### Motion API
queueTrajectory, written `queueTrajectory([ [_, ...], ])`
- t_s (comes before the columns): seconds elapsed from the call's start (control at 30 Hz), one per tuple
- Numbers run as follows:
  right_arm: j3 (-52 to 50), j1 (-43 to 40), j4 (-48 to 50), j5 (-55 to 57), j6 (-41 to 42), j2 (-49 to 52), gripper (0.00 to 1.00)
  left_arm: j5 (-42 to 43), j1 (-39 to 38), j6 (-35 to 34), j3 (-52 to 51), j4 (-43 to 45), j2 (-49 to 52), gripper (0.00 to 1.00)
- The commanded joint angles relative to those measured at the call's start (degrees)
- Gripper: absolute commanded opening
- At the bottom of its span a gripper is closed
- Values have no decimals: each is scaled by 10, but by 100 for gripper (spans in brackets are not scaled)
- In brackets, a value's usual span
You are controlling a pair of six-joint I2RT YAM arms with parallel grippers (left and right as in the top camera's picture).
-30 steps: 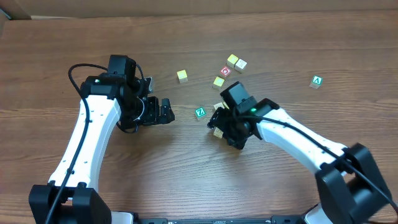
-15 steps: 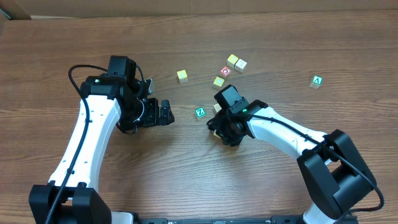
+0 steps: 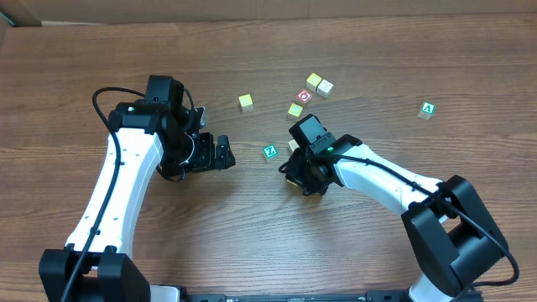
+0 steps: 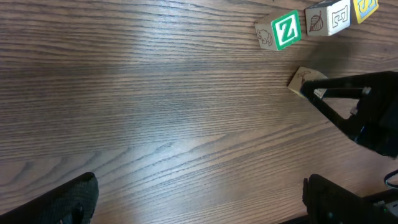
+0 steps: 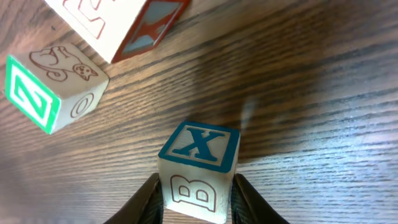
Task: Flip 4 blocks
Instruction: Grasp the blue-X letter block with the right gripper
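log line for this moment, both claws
left claw: open, empty | right claw: shut on blue X block | green Z block: nearby, apart

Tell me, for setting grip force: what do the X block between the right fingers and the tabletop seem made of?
X block: likely wood, matte cream faces, printed blue letter, softened edges. Tabletop: wood or wood-look laminate; brown streaky grain, faint sheen, cannot tell which.

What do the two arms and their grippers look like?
The left arm and right arm have white links, black joints and black bases. A black cable runs along each, and a green light glows near each wrist. The left gripper and right gripper are black.
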Motion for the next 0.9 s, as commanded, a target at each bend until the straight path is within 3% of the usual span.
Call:
queueTrajectory([
  [0.0, -2, 3, -20, 19, -79, -2, 24, -2, -3, 5, 12, -3, 2, 100],
  [0.3, 29, 3, -111, 20, -136, -18, 24, -2, -3, 5, 12, -2, 2, 100],
  [0.6, 43, 25, -270, 94, -138, -85, 24, -2, -3, 5, 12, -2, 2, 100],
  [0.87, 0, 137, -302, 94, -83, -106, 24, -2, -3, 5, 12, -3, 3, 100],
])
